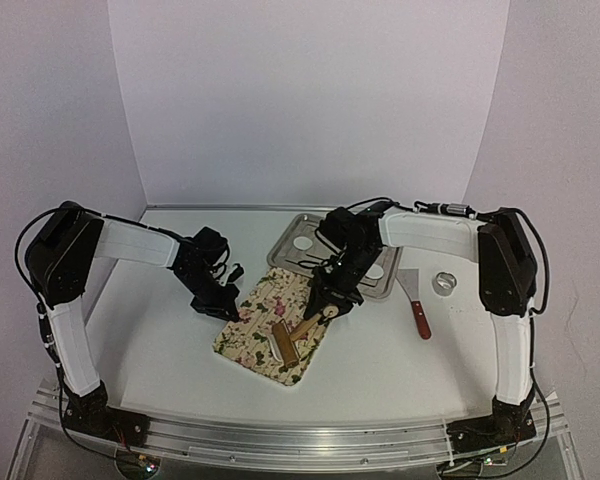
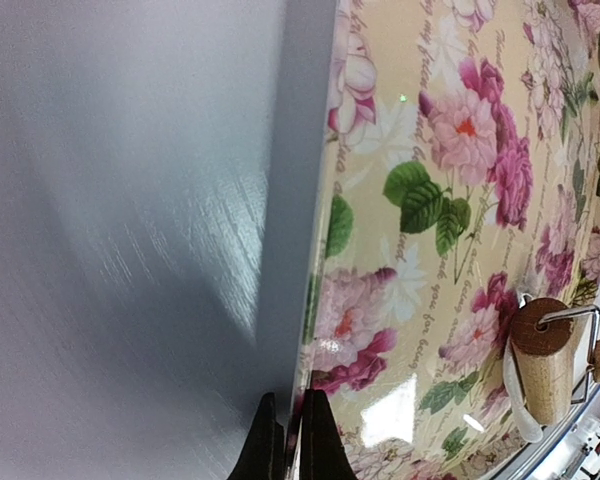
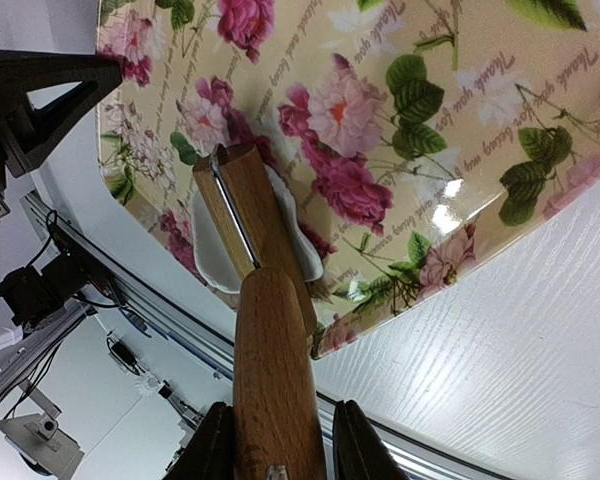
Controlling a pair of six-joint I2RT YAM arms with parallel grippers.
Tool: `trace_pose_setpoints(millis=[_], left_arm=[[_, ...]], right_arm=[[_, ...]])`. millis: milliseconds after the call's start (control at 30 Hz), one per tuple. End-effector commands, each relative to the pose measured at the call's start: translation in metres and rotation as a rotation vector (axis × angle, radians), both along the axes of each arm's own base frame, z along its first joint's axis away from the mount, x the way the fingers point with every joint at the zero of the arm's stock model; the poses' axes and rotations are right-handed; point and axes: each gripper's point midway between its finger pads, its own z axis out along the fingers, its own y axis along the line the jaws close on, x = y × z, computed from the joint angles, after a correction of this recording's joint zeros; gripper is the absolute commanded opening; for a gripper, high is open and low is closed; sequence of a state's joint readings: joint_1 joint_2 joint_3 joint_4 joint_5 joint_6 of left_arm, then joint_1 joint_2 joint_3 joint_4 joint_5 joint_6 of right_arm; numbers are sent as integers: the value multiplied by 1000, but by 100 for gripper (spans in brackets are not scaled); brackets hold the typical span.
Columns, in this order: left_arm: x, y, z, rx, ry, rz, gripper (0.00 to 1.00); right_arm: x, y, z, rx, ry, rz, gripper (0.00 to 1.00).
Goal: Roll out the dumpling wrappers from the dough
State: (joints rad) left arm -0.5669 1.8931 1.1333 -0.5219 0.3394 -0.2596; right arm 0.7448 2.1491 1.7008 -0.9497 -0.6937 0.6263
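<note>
While your left claw [image 2: 292,415] is clenched on the left edge of the floral mat [image 2: 460,200], pinning it against the table [image 2: 130,250], let it do only that job (a mat that slides spoils every stroke). I would not lift or tug that edge.

Moving right across the mat, the dough piece [image 3: 212,255] lies on the mat's near part, close to its edge. It sits under the drum of the roller [image 3: 242,205] and shows as a white lip on both sides of it. It looks uneven rather than a round wrapper, so I judge the rolling to be only partly done.

Your right claw [image 3: 278,445] is grasping the roller's wooden handle, one finger on each side, with the handle slanting down toward the drum. For a good stroke, press down gently and evenly, and carry the drum right over the dough and back. Stop short of the mat's edge, which is close by. Watch that the dough does not stick and wrap up onto the drum (the wrist view cannot show whether it clings).

Further right, the metal tray [image 1: 380,288], the scraper [image 1: 417,300] and the ring cutter [image 1: 445,283] lie on the table clear of the roller, so they should not hinder you.
</note>
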Motion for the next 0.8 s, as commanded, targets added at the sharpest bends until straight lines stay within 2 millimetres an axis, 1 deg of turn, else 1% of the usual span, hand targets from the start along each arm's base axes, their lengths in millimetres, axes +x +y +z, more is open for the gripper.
trace_pose_setpoints(millis=[0, 133, 233, 400, 500, 767], left_arm=[[2, 46, -22, 164, 21, 87, 0], [5, 43, -20, 156, 21, 81, 0], [4, 42, -20, 153, 23, 82, 0], [0, 43, -21, 148, 30, 83, 0], [-1, 42, -22, 141, 35, 84, 0], [6, 35, -17, 123, 28, 86, 0]], right_arm=[[-25, -153, -106, -860, 28, 105, 0], [-28, -113, -115, -791, 14, 157, 0], [-32, -94, -121, -778, 11, 202, 0], [-32, -95, -121, -790, 7, 217, 0], [-31, -89, -122, -776, 4, 222, 0], [-36, -73, -127, -737, 4, 275, 0]])
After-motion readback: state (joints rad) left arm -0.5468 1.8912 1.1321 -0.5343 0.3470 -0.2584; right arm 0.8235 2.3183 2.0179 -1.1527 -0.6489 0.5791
